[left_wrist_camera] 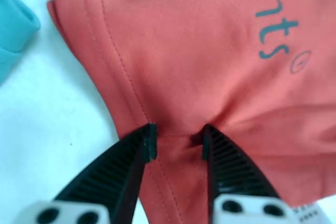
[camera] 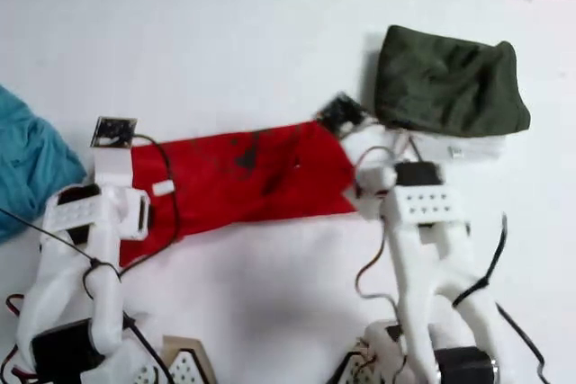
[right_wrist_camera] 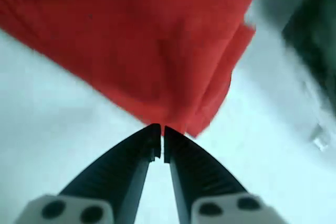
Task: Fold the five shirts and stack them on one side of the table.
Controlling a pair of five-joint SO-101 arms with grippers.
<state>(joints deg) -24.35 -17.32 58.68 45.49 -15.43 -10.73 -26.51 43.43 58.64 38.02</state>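
Limp, light red shirt on bench: left claw part-open astride bunched hem, right claw shut empty just off corner; hems and corners likely best holds.

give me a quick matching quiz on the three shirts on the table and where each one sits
Things:
1. red shirt
2. green shirt
3. teal shirt

Places:
a. bunched at the left edge of the table
b. heaped at the far right
c. spread out in the middle

Pairs: 1-c, 2-b, 3-a
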